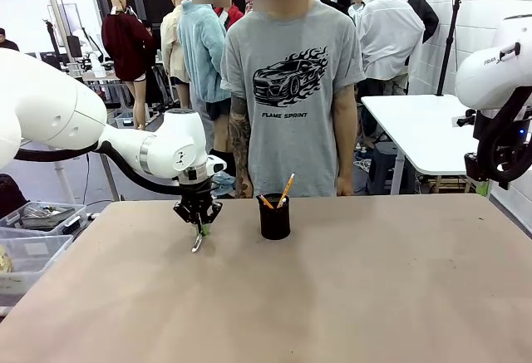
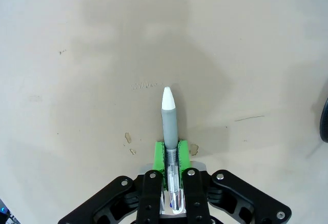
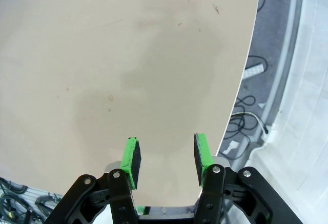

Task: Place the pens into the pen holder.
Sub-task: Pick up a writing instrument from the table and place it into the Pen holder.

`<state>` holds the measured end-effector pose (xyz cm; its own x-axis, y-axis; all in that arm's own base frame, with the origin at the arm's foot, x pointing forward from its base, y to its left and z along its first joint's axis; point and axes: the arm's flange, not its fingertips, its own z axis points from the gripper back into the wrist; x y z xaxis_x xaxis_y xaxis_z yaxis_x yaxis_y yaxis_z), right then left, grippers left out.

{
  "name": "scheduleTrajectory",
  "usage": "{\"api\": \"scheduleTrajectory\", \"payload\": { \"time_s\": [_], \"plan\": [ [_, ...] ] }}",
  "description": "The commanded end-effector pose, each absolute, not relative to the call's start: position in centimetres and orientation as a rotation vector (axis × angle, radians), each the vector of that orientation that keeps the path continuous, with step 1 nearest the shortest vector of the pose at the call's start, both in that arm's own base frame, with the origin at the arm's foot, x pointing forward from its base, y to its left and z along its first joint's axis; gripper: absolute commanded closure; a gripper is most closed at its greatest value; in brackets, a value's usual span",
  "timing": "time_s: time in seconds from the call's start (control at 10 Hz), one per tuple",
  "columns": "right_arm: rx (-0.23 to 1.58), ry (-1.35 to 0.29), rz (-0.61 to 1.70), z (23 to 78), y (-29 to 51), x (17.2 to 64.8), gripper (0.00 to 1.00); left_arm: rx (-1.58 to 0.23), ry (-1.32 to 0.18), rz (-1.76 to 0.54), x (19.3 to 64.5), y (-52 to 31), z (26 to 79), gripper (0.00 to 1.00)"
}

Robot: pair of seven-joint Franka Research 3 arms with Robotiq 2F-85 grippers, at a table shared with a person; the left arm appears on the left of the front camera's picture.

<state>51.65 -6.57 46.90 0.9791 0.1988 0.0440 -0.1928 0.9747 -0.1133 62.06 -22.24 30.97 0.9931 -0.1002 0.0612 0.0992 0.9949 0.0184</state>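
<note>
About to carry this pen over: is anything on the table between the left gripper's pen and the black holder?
Nothing visible. The left gripper is shut on the grey pen, and only bare table lies between it and the pen holder. An orange pencil already leans inside, so the opening is partly taken.

Left hand (image 1: 198, 228) points down, fingers clamped together around a slim object; right hand (image 3: 166, 158) held raised, fingers parted.
</note>
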Motion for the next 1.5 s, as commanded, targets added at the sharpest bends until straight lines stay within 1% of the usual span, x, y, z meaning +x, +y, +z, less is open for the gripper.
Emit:
{"api": "scheduleTrajectory", "payload": {
  "time_s": [0.0,0.2,0.3,0.4,0.7,0.8,0.9,1.0,1.1,1.2,1.3,1.4],
  "plan": [
    [-0.111,-0.055,0.207,46.8,-6.6,51.6,0.46,-0.004,-0.083,-0.194,62.0,-20.5,30.8,1.0],
    [-0.111,-0.055,0.207,46.8,-6.6,51.6,0.46,-0.153,-0.194,-0.343,60.7,-18.5,34.6,1.0],
    [-0.111,-0.055,0.207,46.8,-6.6,51.6,0.46,-0.231,-0.299,-0.474,60.1,-17.3,36.0,1.0],
    [-0.111,-0.055,0.207,46.8,-6.6,51.6,0.46,-0.335,-0.373,-0.542,59.8,-16.2,37.3,1.0],
    [-0.111,-0.055,0.207,46.8,-6.6,51.6,0.46,-0.585,-0.6,-0.808,59.3,-15.0,39.5,1.0],
    [-0.111,-0.055,0.207,46.8,-6.6,51.6,0.46,-0.694,-0.665,-0.919,59.1,-15.0,40.0,1.0],
    [-0.111,-0.055,0.207,46.8,-6.6,51.6,0.46,-0.707,-0.668,-0.869,59.7,-15.3,40.4,1.0],
    [-0.111,-0.055,0.207,46.8,-6.6,51.6,0.46,-0.479,-0.66,-0.731,61.2,-21.2,43.0,1.0],
    [-0.111,-0.055,0.207,46.8,-6.6,51.6,0.46,-0.479,-0.66,-0.731,61.2,-21.2,43.0,1.0],
    [-0.111,-0.055,0.207,46.8,-6.6,51.6,0.46,-0.582,-0.714,-0.798,61.9,-19.8,43.0,1.0],
    [-0.111,-0.055,0.207,46.8,-6.6,51.6,0.46,-0.683,-0.783,-0.859,61.9,-20.3,43.1,1.0],
    [-0.111,-0.055,0.207,46.8,-6.6,51.6,0.46,-0.76,-0.82,-0.892,62.0,-20.3,43.1,1.0]
  ]
}}
